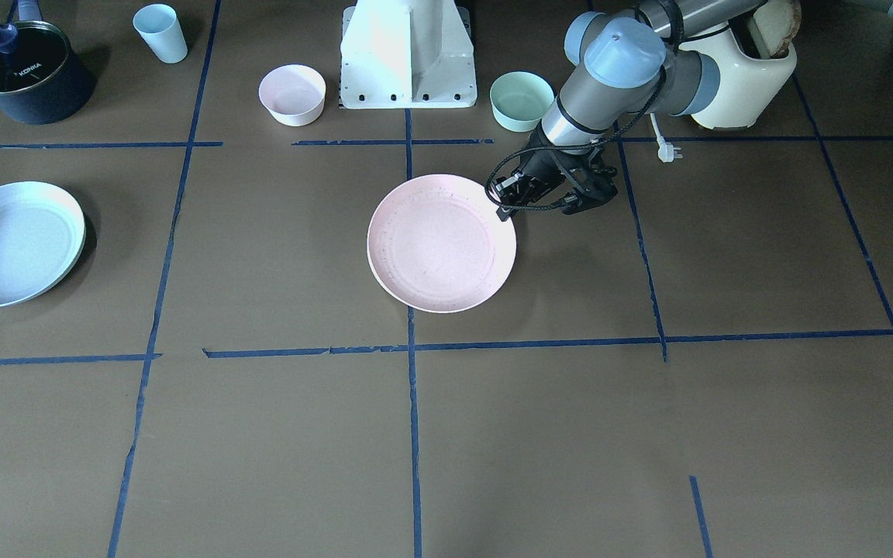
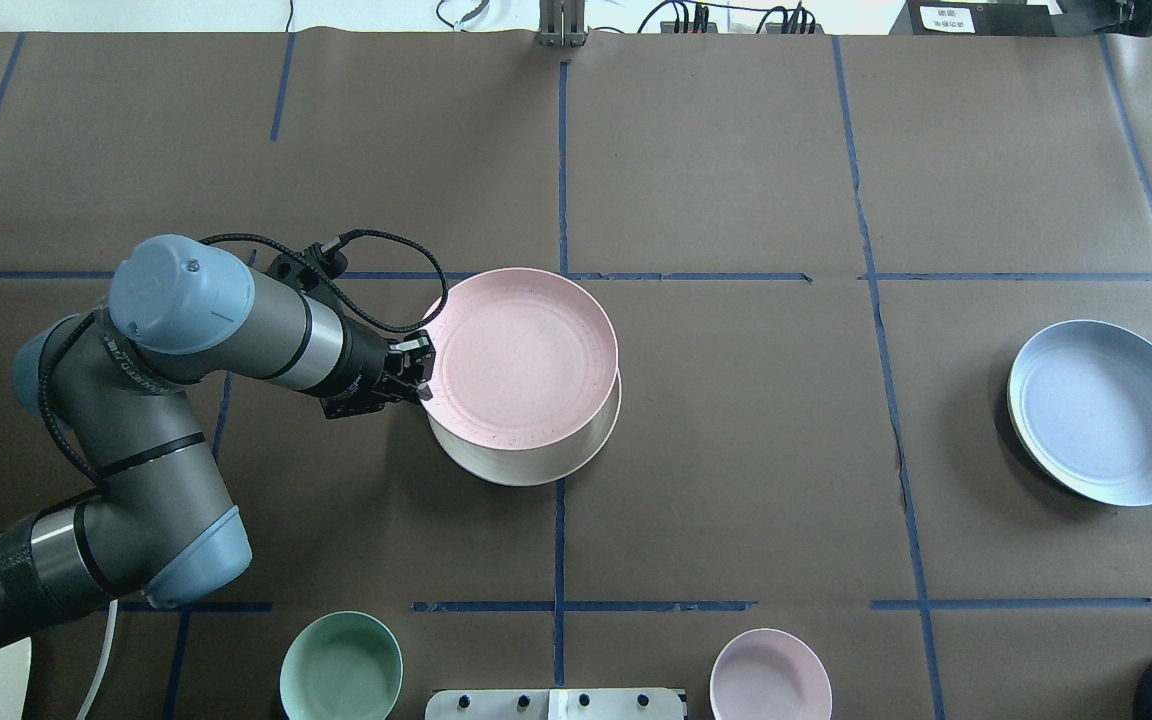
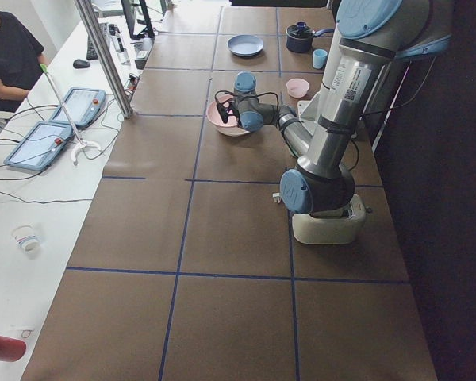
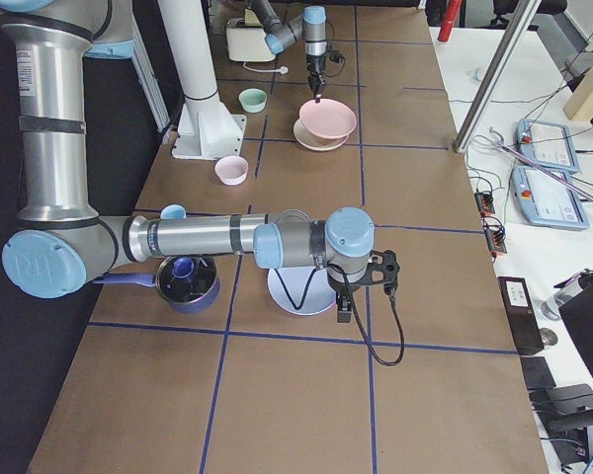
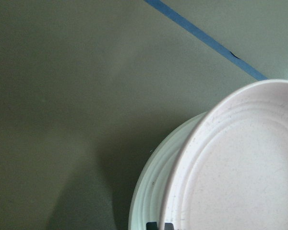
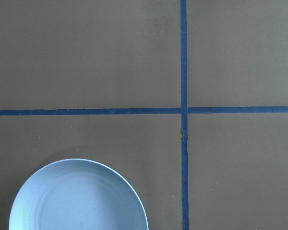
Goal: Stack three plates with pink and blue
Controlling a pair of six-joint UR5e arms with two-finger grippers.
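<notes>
Beneath the pink plate [image 2: 526, 355] in the left gripper's [image 2: 424, 380] pinch, a cream plate [image 2: 536, 468], invisible front-on.

My left arm [image 2: 266, 335] and right arm [image 4: 193, 237] are smooth silver-grey tubes linked by thick round joints with pale blue caps [image 2: 181, 290]. Black rings edge the joints, and one carries small white lettering I cannot read. A thin black cable [image 2: 376, 238] loops beside my left wrist towards my black fingers [image 2: 416, 350], a similar right cable [image 4: 381, 331] hangs at the other wrist, a white label [image 3: 351, 79] marks my left upright segment, and my white pedestal [image 1: 408, 54] shows a row of dark screws [image 1: 394, 98] along its foot.
</notes>
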